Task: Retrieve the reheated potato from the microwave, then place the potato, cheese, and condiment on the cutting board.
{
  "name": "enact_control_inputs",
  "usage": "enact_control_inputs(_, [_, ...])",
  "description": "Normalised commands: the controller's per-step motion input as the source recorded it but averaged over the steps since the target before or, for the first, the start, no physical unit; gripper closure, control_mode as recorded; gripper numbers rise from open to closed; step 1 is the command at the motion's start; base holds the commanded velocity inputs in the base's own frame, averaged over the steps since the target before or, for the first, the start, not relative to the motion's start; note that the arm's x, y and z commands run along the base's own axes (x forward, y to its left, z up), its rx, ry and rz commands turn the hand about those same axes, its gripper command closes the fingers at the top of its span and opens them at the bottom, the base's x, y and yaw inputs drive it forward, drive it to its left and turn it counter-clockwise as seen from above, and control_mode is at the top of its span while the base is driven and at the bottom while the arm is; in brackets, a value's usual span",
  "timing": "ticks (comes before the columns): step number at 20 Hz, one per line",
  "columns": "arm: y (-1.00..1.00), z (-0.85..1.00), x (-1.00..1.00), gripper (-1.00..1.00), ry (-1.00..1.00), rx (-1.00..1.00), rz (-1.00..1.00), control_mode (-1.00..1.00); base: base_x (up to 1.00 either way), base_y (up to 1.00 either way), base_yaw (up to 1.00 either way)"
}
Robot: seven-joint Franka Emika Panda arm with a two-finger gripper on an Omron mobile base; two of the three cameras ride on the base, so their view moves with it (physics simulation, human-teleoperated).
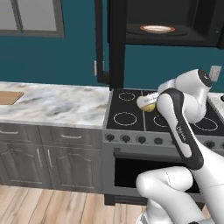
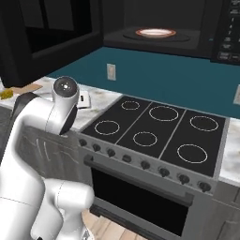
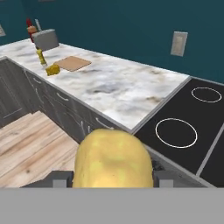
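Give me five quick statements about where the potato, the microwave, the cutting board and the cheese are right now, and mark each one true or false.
1. The potato is held in the gripper. True.
2. The microwave door is shut. False: it hangs open, with a plate inside.
3. The potato lies on the cutting board. False: the board is bare, far along the counter.
4. The cheese sits on the counter beside the board. True.
5. The potato hangs over the stove. True: in the left base view it is above the cooktop.
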Motion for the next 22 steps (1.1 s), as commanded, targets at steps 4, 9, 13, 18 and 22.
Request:
enact_control_inputs(4, [0.0,0.0,0.0,1.0,0.0,0.0,0.0,1.0,-0.06,-0.24,0.18])
enact_control_inputs(9, [0.0,0.0,0.0,1.0,0.0,0.0,0.0,1.0,0.26,-0.39,0.0])
enact_control_inputs(13, [0.0,0.0,0.0,1.0,0.0,0.0,0.0,1.0,-0.09,-0.45,0.15])
enact_control_inputs(18, [0.0,0.0,0.0,1.0,0.0,0.0,0.0,1.0,-0.13,-0.28,0.62])
enact_control_inputs(22, [0.0,0.0,0.0,1.0,0.0,0.0,0.0,1.0,-0.08,-0.33,0.6])
